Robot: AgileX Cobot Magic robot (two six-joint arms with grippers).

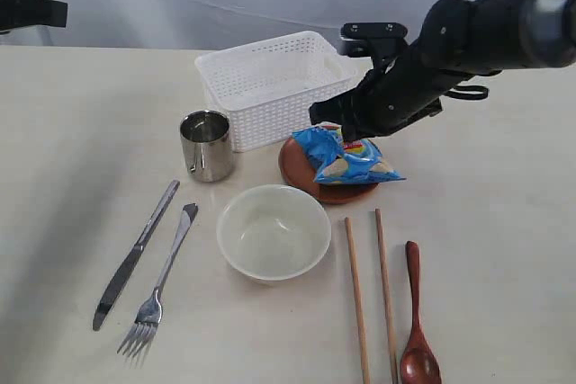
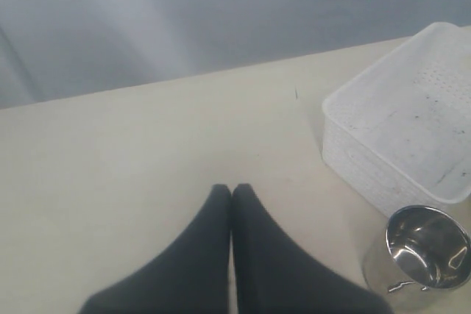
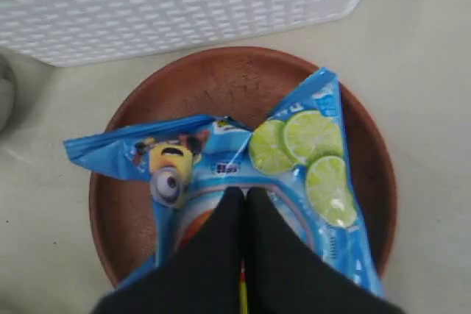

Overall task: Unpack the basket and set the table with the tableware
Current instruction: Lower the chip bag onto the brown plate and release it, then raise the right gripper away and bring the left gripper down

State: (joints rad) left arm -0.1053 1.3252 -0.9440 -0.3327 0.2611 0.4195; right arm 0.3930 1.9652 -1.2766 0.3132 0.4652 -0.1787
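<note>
A: Front row: knife [image 1: 135,256], fork [image 1: 162,281], bowl [image 1: 274,231], chopsticks [image 1: 357,299], spoon [image 1: 417,321], all on your table [image 1: 72,132]. Behind?
B: Cup [image 1: 206,145], basket [image 1: 270,87], plate [image 1: 295,166] bearing chips bag [image 1: 355,157].
A: Claws?
B: Your left gripper [image 2: 232,189]: together, above bare table. Right gripper [image 3: 244,195]: together, tips on the bag

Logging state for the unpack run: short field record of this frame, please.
basket: looks empty
cup: upright, by the basket
plate: by the basket, chips bag on it
bowl: empty, near the plate
knife, fork: side by side on table
chopsticks, spoon: parallel, on bowl's other side
right gripper: shut over chips bag; grip unclear
left gripper: shut, over bare table
</note>
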